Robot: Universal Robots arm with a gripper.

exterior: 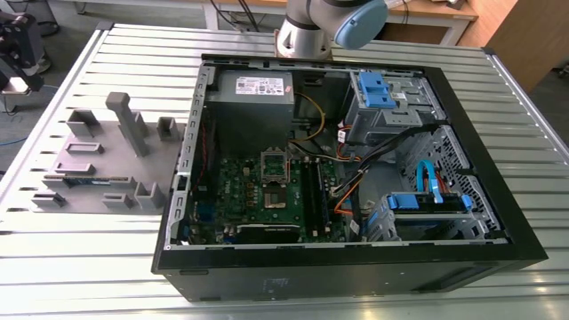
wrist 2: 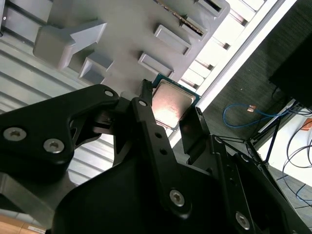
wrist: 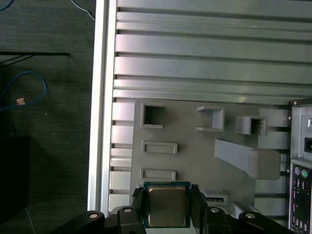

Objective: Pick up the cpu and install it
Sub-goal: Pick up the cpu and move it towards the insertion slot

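Pick step in hand: the jaws were clamped narrow on the cpu (wrist: 167, 204) at the grey parts tray (wrist: 190, 161) near the tabletop (wrist: 195, 48) edge, well apart from the motherboard socket (exterior: 272, 195); install not yet done, and seating likely called for square alignment.

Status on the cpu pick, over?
One gripper, jaws shut on the cpu. It sits above the grey fixture tray, not in the socket. Nothing else between the jaws.
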